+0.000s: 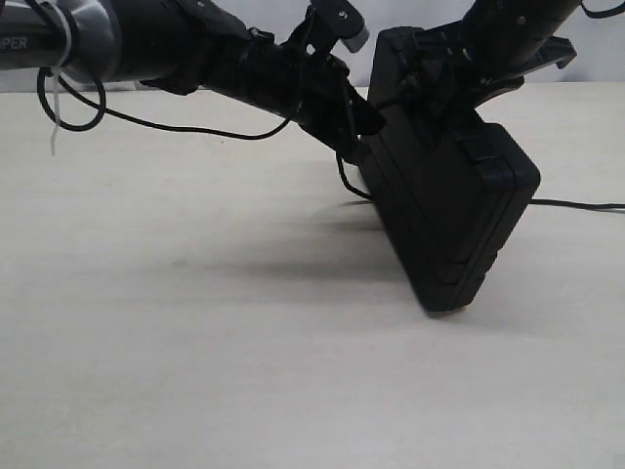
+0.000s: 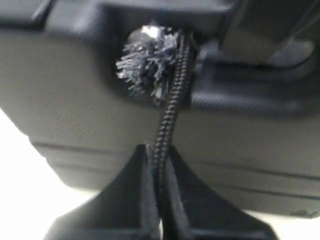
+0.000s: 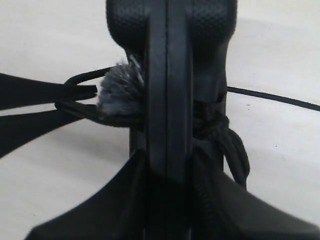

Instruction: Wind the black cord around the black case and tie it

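Risk: left claw (image 2: 160, 155) pinches black cord (image 2: 172, 100), right claw (image 3: 167, 160) clamps tilted black case (image 1: 449, 215); a hard tug could slip either grip.

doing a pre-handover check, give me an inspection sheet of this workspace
surface: beige table, shadow beside the case
job's things: black case tilted, resting on one edge; braided cord with frayed knot against it
clutter: nothing seen
grippers: left gripper shut on the cord; right gripper clamps the case's upper edge
cables: thin black cable with white zip tie hangs off the left arm
surroundings: plain pale wall
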